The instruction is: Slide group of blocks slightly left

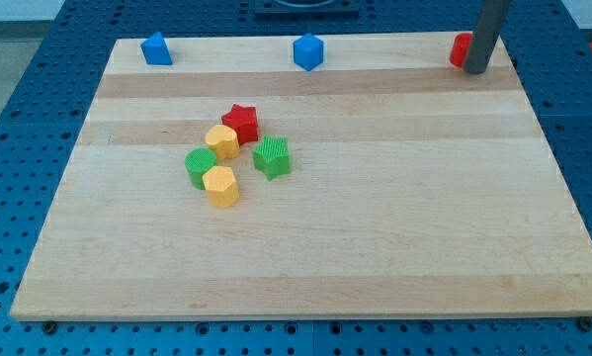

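A pale wooden board (375,257) made of glued planks, with fine straight grain and a smooth matt face, lies on a blue table (19,119) whose surface is dotted with a regular grid of small holes.

The group of blocks sits a little to the view's left of the board's middle. It has five pieces with faintly ribbed plastic faces. The red star block (241,123) is at the top of the cluster. Just below it to the view's left is a yellow block (222,141) with a rounded, heart-shaped top, touching the star. The green star block (272,156) lies to the view's right, near the others but a hair apart. The green round block (201,167) is at the view's left, and a second yellow block, hexagonal, sits at the bottom, pressed against the green round one.

Along the board's top edge stand three more pieces, well apart from the group: a blue block (156,48) with a peaked top at the view's left, a blue cube-like block (308,51) in the middle, and a red block (461,49) at the view's right, partly hidden.

The rod is a smooth dark grey cylinder coming down at the view's top right. My tip (475,70) rests on the board just beside the red block, touching or nearly touching it, far from the group. There are no jaws on this rod, so no opening can be told.
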Controlling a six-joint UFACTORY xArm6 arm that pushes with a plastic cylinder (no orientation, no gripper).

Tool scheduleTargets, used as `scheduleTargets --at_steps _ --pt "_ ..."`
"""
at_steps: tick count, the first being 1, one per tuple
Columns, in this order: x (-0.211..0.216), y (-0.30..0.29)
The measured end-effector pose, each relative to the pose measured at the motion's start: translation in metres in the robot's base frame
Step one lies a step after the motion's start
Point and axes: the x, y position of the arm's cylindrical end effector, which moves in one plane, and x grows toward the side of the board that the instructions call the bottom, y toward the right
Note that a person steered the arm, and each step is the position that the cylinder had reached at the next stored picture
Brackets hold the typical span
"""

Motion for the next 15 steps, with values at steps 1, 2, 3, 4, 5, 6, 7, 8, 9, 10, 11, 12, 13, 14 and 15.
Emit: scheduleTargets --at_steps 1,2,3,4,5,6,7,8,9,10,11,12,13,14,15 --pt "-0.005 0.0" --pt "-0.007 0.0" --pt "-0.004 0.0" --pt "0.016 -0.005" --pt "0.047 -0.025" --pt "0.071 -0.064" --pt "0.096 -0.096" --pt "0.115 -0.136" --pt "0.137 -0.175" --pt "0.167 -0.205" --pt "0.172 -0.248" --pt "0.172 -0.289" --pt "0.172 -0.316" --pt "0.172 -0.334" --pt "0.172 -0.349"
